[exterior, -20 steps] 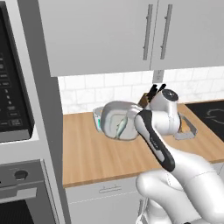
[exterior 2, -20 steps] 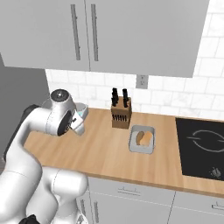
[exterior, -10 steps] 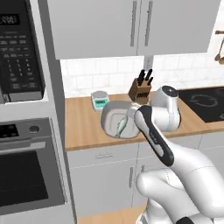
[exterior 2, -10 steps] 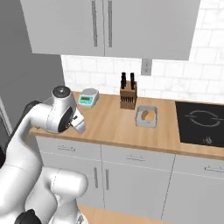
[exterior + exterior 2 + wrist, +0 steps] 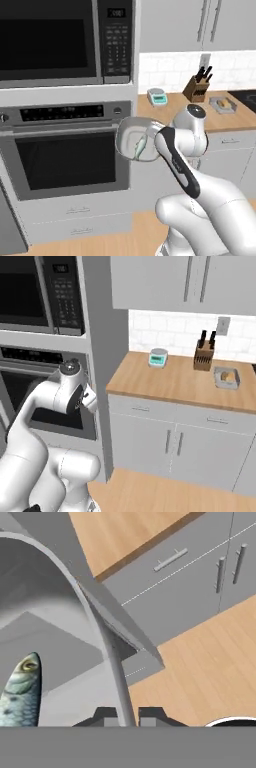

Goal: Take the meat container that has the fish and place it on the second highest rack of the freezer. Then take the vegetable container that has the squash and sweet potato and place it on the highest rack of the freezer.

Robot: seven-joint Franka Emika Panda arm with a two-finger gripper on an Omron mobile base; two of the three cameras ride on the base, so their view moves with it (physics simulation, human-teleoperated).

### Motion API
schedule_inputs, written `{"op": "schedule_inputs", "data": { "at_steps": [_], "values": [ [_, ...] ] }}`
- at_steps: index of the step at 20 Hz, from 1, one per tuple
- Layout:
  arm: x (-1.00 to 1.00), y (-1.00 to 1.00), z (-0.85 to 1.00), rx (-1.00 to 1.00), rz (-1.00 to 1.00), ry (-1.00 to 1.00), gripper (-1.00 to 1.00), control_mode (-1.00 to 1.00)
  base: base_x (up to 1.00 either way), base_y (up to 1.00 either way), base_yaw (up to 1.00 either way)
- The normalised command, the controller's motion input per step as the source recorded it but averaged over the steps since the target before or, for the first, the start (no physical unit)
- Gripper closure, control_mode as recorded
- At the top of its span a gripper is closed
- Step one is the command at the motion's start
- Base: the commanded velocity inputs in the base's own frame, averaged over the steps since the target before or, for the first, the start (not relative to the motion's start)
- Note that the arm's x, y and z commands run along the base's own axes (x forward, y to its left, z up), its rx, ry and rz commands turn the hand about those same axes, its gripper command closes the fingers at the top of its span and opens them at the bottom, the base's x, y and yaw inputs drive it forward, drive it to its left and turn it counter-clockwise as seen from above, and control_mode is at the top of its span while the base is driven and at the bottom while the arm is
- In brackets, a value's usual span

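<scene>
My fingers are clenched on the meat container's rim; it's tipped on edge, the fish inside lying lengthwise, head away from the fingers.

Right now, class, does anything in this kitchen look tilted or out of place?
Yes: the shallow light-grey tub hangs tipped steeply on its side before the oven, pinched by its rim in the gripper, the greenish-grey fish still inside.

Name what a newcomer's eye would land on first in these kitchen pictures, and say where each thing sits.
The gripper is shut on the rim of the meat container, held in front of the black-windowed oven. The fish lies inside it. On the counter, the tray with orange pieces sits beside the knife block.
</scene>
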Motion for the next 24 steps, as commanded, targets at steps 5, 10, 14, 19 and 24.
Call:
{"op": "schedule_inputs", "data": {
  "at_steps": [5,10,14,19,24],
  "values": [
    [0.00,0.00,0.00,0.00,0.00,0.00,1.00,1.00,-0.19,1.00,0.15],
    [0.00,0.00,0.00,0.00,0.00,0.00,1.00,1.00,-0.14,1.00,0.15],
    [0.00,0.00,0.00,0.00,0.00,0.00,1.00,1.00,0.00,1.00,0.12],
    [0.00,0.00,0.00,0.00,0.00,0.00,1.00,1.00,0.00,1.00,0.04],
    [0.00,0.00,0.00,0.00,0.00,0.00,1.00,1.00,0.00,1.00,0.00]
  ]
}}
